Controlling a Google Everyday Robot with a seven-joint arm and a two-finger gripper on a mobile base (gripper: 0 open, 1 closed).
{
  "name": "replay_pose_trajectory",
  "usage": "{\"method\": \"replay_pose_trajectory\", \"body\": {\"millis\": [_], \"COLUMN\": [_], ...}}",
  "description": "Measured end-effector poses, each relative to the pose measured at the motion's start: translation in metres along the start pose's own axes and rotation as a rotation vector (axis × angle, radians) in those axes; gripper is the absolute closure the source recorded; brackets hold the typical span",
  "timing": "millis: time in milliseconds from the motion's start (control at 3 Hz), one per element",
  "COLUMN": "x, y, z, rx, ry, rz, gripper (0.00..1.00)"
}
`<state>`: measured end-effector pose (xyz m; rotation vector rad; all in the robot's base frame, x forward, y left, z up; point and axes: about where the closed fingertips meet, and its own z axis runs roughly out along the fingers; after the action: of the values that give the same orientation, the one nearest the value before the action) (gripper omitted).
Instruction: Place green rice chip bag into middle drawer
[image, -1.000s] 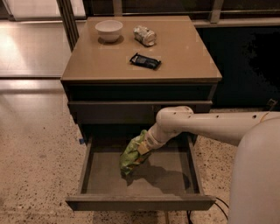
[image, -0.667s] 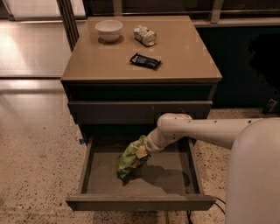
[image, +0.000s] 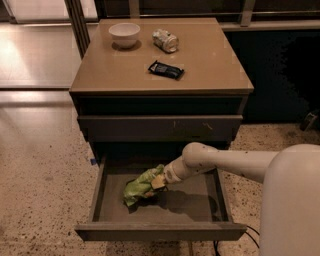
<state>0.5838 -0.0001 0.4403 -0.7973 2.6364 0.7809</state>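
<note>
The green rice chip bag (image: 140, 186) is a crumpled bright-green bag inside the open middle drawer (image: 160, 231), left of centre, its lower end on the tray floor. My gripper (image: 158, 182) reaches into the drawer from the right and is opening at the bag's upper right end. The drawer is pulled well out, and its grey-brown floor shows bare to the right of and in front of the bag.
On the cabinet top stand a white bowl (image: 124, 34), a crushed can (image: 165, 40) and a small black wrapped bar (image: 166, 69). A closed drawer front with pale scratches (image: 160, 128) sits above the open drawer. My white arm (image: 225, 161) crosses the drawer's right side.
My gripper has moved down and left with the bag. The bag has gone from hanging above the tray to resting on the drawer floor.
</note>
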Motion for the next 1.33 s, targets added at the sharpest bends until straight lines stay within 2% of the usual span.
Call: {"method": "replay_pose_trajectory", "body": {"millis": [333,1000,1333], "x": [0.0016,-0.0056,-0.0055], "y": [0.0033,0.006,0.006], "z": [0.0161,0.0209,0.0209], "rx": [-0.039,-0.05,-0.05], "ry": [0.002,-0.011,-0.01], "rz": [0.008,-0.002,-0.002], "gripper": [0.58,0.12,0.0]}}
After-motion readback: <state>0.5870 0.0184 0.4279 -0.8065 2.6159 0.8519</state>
